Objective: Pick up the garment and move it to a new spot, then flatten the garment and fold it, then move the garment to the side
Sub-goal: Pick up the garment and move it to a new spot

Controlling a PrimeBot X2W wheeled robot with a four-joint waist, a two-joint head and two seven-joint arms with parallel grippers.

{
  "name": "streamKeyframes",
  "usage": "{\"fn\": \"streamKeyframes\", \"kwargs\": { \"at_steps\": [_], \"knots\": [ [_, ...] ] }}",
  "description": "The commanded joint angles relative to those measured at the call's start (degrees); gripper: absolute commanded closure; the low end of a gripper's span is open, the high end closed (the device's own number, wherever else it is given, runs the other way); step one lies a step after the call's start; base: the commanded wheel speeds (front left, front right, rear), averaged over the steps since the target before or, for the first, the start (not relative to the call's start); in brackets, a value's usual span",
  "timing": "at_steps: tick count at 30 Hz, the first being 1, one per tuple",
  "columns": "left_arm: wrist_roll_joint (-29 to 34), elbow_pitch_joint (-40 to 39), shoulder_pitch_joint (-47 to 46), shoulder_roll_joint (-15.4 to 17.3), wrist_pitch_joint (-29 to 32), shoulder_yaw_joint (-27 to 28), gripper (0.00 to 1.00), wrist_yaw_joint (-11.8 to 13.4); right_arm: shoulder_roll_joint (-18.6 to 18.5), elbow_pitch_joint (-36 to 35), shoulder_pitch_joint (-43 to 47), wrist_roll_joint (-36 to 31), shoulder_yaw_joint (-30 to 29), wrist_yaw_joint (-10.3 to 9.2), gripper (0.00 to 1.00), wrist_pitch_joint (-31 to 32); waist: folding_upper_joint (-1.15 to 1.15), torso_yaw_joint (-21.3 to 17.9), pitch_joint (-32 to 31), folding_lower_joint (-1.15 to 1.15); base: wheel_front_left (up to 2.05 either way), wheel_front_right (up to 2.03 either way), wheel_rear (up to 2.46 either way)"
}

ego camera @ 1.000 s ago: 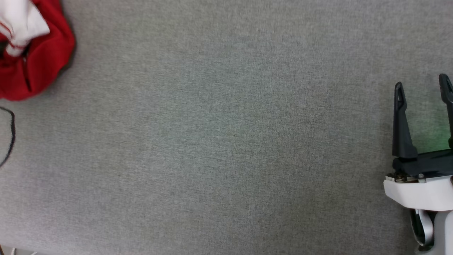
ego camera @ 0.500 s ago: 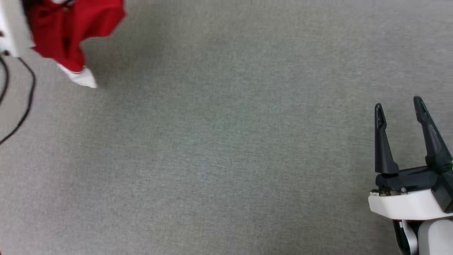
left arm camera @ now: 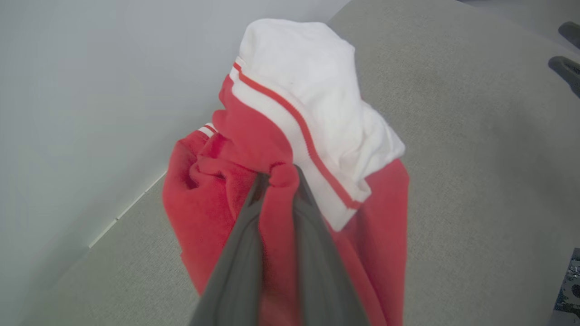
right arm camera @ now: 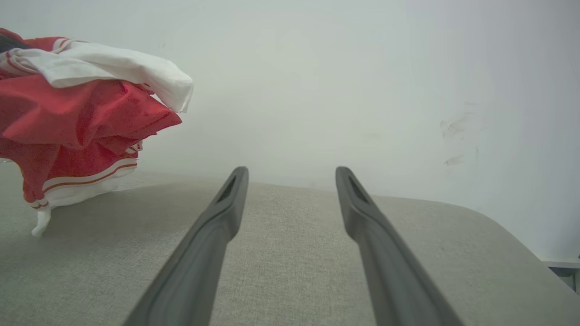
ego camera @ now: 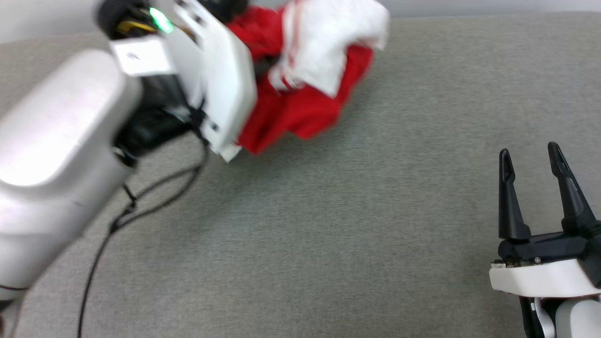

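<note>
Our left end effector point(left arm camera: 281, 174) is clamped on a fold of the garment point(left arm camera: 312, 90). The garment hangs from it in a red-and-white bunch at about twelve o'clock in the head view, and its lowest white edge appears to brush the grey tabletop point(ego camera: 328, 234). Our right end effector point(ego camera: 528, 157) hovers at four o'clock with its jaws spread wide, holding nothing, well apart from the garment.

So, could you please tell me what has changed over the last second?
The left claw, shut on the shirt, has lifted it off the grey table and carried it from the head view's far left toward the top middle, though the camera shifted too. The shirt now hangs bunched. The right claw stayed open and empty at lower right.
</note>
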Motion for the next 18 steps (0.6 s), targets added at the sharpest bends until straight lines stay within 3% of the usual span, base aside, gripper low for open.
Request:
{"fn": "streamKeyframes", "kwargs": {
  "at_steps": [1,10,18],
  "knots": [
    [0.1,-0.5,0.9,-1.8,-0.7,-2.6,1.0,0.1,0.2,0.2,0.6,0.4,-0.1,-0.04,0.0,-0.1,0.0,-2.5,-0.7,0.01,0.0,0.0,0.0],
    [-1.4,2.6,6.1,-8.0,-3.4,-17.9,1.0,0.1,0.2,0.3,-0.5,1.3,-0.4,-0.04,0.0,-0.1,0.0,-5.9,1.1,0.01,0.0,0.0,0.0],
    [0.0,6.4,14.1,-11.6,-2.7,-21.8,1.0,0.1,0.2,0.6,-0.7,1.4,-0.6,-0.04,0.0,-0.1,0.0,-6.9,2.4,0.01,0.0,0.0,0.0]
  ]
}}
